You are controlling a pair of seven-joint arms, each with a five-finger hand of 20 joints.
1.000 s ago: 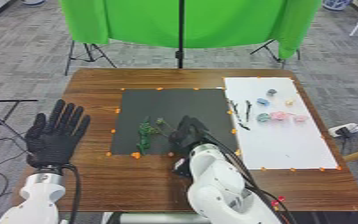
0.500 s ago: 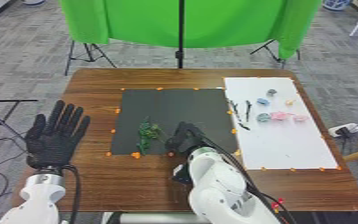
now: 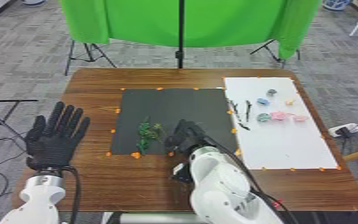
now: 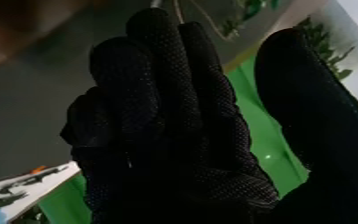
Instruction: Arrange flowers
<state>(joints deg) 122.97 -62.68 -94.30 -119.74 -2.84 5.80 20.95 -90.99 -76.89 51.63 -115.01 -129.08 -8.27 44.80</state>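
The right robot hand (image 3: pixel 186 142) is at the near right part of the black mat (image 3: pixel 171 102), just to the right of the green sprigs (image 3: pixel 145 132). In the right wrist view, its fingers are extended and loosely bent, with the thumb set apart from them; the gap is only part open. No item is clasped. Contact between the fingertips and a sprig cannot be confirmed.

The left robot hand (image 3: pixel 58 142) is released: fingers straight and slightly spread, thumb out to the side. It is to the left of the mat, apart from the sprigs.

The sprigs lie on the left half of the mat. The white sheet (image 3: pixel 291 145), on the right side of the brown surface (image 3: pixel 95 190), carries dark stems (image 3: pixel 248 107) on its left part. Pink flowers (image 3: pixel 279 116), a teal flower (image 3: pixel 263 117) and a blue flower (image 3: pixel 262 101) are to the right of the stems.
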